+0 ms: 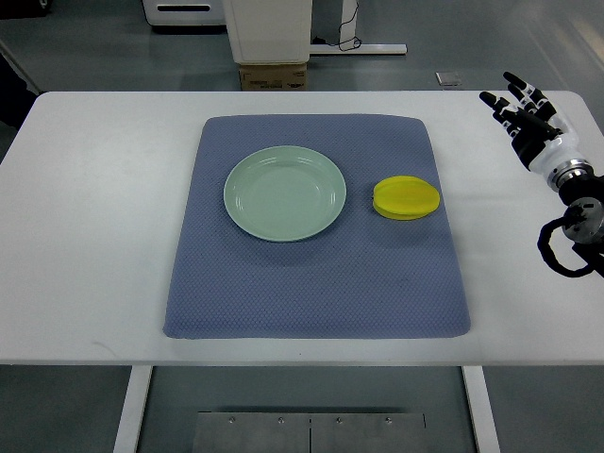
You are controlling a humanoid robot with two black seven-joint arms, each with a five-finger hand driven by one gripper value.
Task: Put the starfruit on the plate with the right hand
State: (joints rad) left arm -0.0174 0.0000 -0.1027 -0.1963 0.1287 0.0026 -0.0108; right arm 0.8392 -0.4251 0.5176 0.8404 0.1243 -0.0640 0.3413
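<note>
**Starfruit waiting beside plate, right hand not yet engaged**

Lay on the blue-grey mat (311, 283), the yellow starfruit (407, 198), just right of the pale green plate (247, 203) and apart from its rim; rested flat on its side, ribs running across, so unlikely to roll; sat on the side nearest the working arm, probably to keep the reach short and the carry a simple leftward move.

Occupied the mat's upper middle, the plate, empty and upright; offered a broad, shallow target, forgiving of an imprecise release.

Covered the middle of the white table (85, 236), the mat; likely there for grip and to cushion the set-down.

Hovered near the table's far right corner, the right hand (525, 111), well apart from the fruit; spread wide, dark fingers (517, 83) pointing up and left, holding nothing; entered from the right edge on a white wrist with black cabling looped below.

Showed nowhere, the left arm.

Judged as the very start: nothing grasped, nothing moved; called for next, a sweep left and toward the near side, then a descent over the fruit with fingers closing across its ribs; worth watching, a waxy ridged skin slipping under uneven finger pressure.
</note>
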